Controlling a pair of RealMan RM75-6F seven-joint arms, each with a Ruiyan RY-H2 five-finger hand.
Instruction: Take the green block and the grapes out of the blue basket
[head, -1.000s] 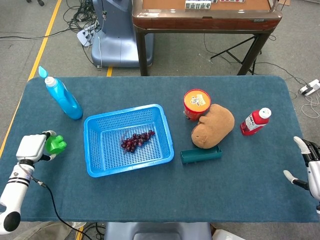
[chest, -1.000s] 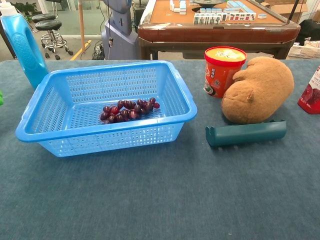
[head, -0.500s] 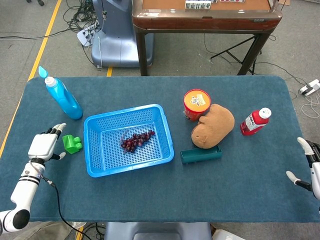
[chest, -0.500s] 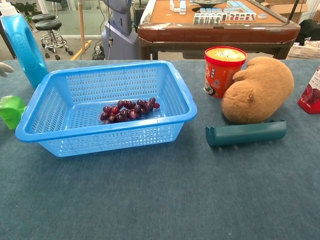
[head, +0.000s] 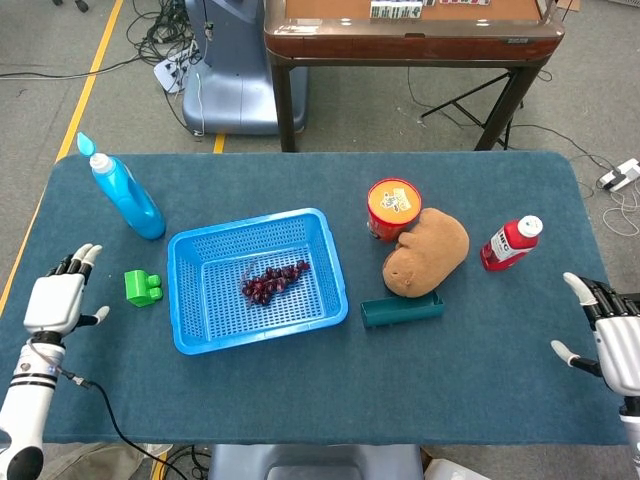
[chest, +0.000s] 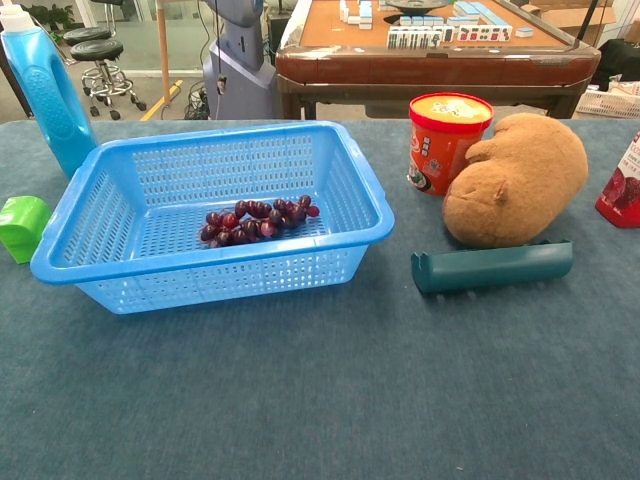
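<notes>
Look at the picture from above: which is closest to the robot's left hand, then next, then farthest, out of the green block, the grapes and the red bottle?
Counting from the left hand:
1. The green block, on the table just beside the hand, outside the basket.
2. The grapes, inside the blue basket in the middle.
3. The red bottle, far over on the table's right side.

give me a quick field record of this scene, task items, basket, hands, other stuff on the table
green block: on the table, just left of the basket, apart from the left hand
grapes: lying inside the basket
blue basket: upright on the table, holds only the grapes
left hand: empty, fingers spread, near the table's left edge
right hand: empty, fingers apart, at the table's right edge
other things: blue bottle, red tub, brown plush, dark green tray, red bottle
task state: block out, grapes not yet
</notes>
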